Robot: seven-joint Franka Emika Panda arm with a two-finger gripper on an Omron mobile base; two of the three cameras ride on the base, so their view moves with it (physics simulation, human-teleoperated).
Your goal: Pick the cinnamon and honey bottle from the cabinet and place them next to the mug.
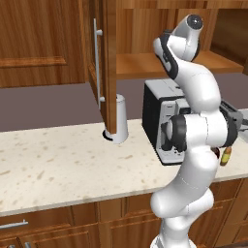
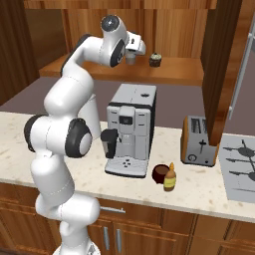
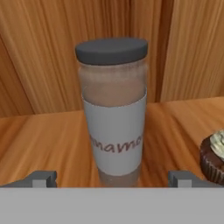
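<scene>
Gripper [image 3: 112, 178] spread wide, fingertips [image 3: 41, 178] apart on both sides of the cinnamon [image 3: 113, 109], not touching it. Cinnamon upright on the shelf of the cabinet [image 2: 174, 72], directly ahead and centred between the fingertips. Cupcake [image 3: 214, 157] on the same shelf, just to the right. Far below, on the table [image 2: 199, 191], honey bottle [image 2: 170, 178] upright, beside the mug [image 2: 160, 173], in front of the coffee machine [image 2: 130, 129], toaster [image 2: 198, 141] near.
</scene>
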